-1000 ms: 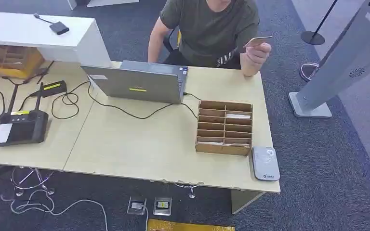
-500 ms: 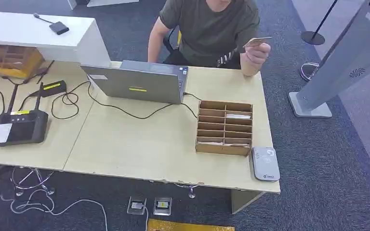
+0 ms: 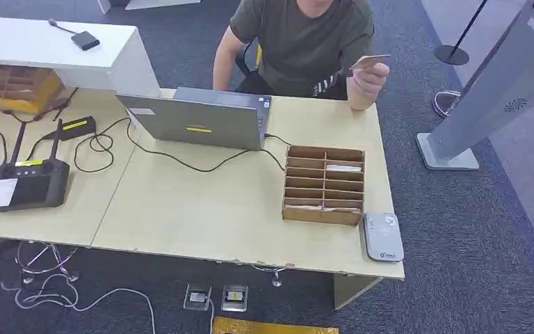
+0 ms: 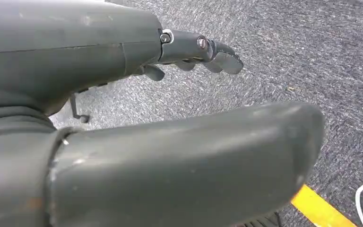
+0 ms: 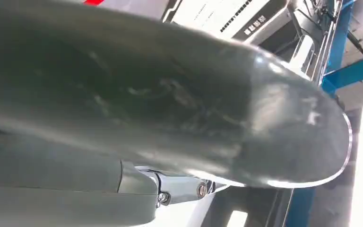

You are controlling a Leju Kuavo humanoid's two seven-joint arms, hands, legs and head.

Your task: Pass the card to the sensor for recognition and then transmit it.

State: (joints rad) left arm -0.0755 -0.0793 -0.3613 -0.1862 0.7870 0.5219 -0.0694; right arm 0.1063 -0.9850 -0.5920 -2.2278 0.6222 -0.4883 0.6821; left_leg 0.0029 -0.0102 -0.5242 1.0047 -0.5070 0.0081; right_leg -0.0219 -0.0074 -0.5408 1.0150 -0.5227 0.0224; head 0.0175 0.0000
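Card [image 3: 370,61]: held by person's hand [image 3: 368,80] beyond worktop's [image 3: 201,209] far right corner. Sensor [image 3: 382,236]: near right corner. Left hand [image 4: 123,118]: empty, fingers apart (right hand [image 5: 170,118]: cannot tell).

Pale wooden desk [image 3: 181,209] on grey carpet [image 3: 473,229].

On the pale wooden surface [image 3: 181,209] you see an open grey laptop [image 3: 198,118], a brown cardboard compartment box [image 3: 323,184], and a black router with antennas [image 3: 28,182].
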